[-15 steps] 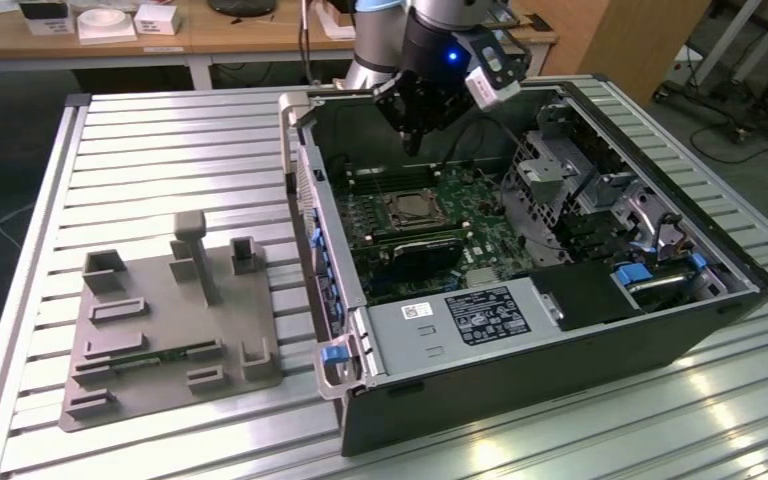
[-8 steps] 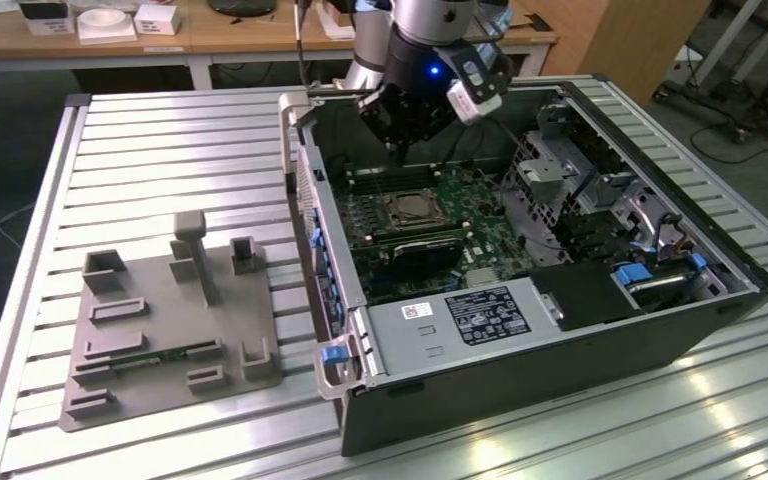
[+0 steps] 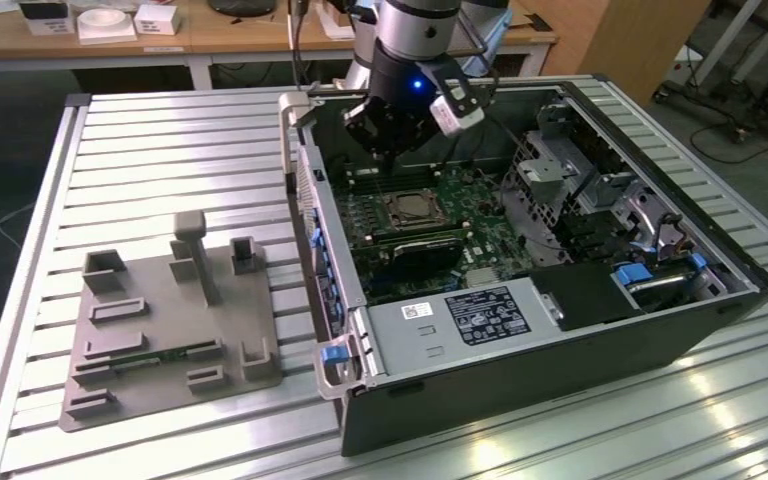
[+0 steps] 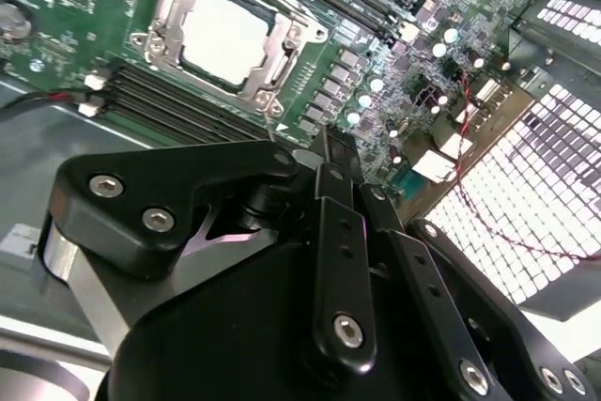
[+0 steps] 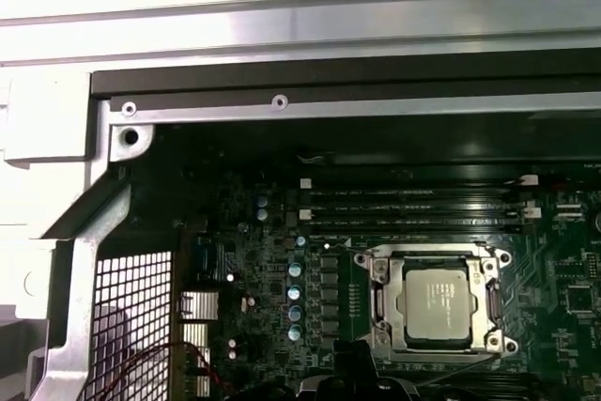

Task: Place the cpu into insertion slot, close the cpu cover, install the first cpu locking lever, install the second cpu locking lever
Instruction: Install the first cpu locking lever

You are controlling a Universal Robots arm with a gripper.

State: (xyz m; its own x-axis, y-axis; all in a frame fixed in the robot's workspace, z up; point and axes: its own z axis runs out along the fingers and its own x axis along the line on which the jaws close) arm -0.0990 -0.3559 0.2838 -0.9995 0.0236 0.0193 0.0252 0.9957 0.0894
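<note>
The cpu [image 3: 419, 207] lies flat in its socket on the green motherboard, its pale metal top showing in both wrist views [image 4: 225, 33] [image 5: 434, 302]. The cpu cover [image 4: 161, 8] [image 5: 380, 305] is down around it as a silvery frame. A thin wire lever [image 4: 270, 121] runs beside the socket's edge; whether it is latched I cannot tell. My gripper [image 3: 387, 145] [image 4: 325, 143] hangs above the board a little off the socket, toward the case's back wall. Its black fingers [image 4: 331, 232] are shut with nothing between them.
The open computer case [image 3: 307, 215] stands on a slatted metal table. A grey metal box with a white label [image 3: 484, 315] fills the case's front. A metal drive cage [image 3: 584, 180] is at the exterior view's right. A grey fixture plate [image 3: 171, 320] lies outside the case.
</note>
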